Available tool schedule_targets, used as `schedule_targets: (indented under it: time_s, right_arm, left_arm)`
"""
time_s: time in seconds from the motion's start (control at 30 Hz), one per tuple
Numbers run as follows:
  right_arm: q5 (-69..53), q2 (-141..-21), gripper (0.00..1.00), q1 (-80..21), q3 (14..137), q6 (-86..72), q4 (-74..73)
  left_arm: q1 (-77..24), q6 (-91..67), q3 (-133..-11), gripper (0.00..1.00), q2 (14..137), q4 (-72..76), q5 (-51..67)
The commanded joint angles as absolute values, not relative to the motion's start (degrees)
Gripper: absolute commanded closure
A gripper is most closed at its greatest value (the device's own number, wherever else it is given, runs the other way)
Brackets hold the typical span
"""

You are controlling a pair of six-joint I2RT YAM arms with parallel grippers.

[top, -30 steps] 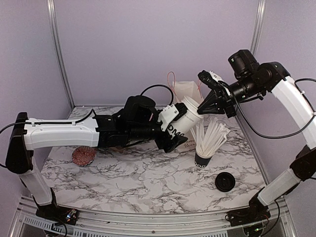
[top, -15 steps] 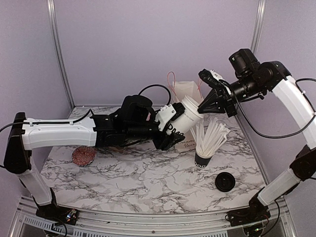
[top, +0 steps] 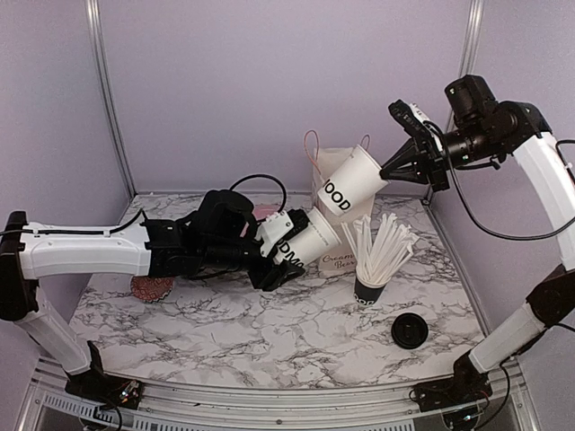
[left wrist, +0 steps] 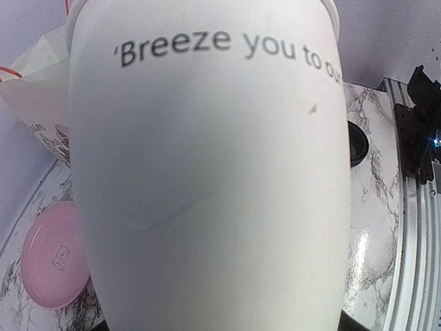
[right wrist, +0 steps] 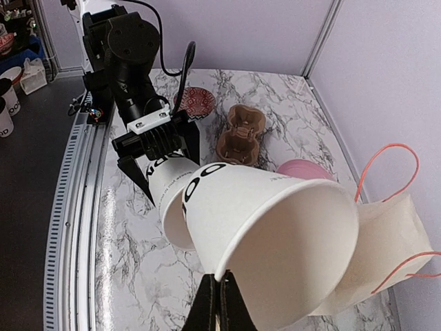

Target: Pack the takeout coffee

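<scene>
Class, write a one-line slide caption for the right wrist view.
Right hand pinches the rim of a lidless white cup, while the left hand grips a second cup over the marble table.

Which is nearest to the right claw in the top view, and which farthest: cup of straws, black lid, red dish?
1. Cup of straws, below the right claw, right side.
2. Black lid, front right.
3. Red dish, far left.

The right claw (top: 388,171) pinches the upper cup (top: 352,184) by its rim, tilted above the lower cup (top: 310,239) in the left claw (top: 275,255).
</scene>
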State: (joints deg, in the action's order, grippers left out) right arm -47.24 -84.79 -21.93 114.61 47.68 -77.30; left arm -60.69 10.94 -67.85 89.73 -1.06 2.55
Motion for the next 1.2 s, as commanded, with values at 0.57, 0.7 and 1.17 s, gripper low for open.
schedule_targets:
  time_s: [0.57, 0.7, 1.17]
  right_arm:
    - [-6.37, -80.17, 1.00, -2.55, 95.00, 34.10, -54.66]
    - [2.94, -83.73, 1.00, -2.46, 86.12, 33.67, -53.48]
    - [5.71, -94.70, 1.00, -2.48, 80.76, 33.69, -51.83]
  left_arm:
    - [-60.56, 9.32, -65.21, 0.29, 75.25, -2.64, 8.00]
    - [-60.22, 9.26, -62.93, 0.29, 72.56, -0.60, 7.47]
    - [-60.21, 8.81, -60.13, 0.28, 68.76, 1.49, 7.63]
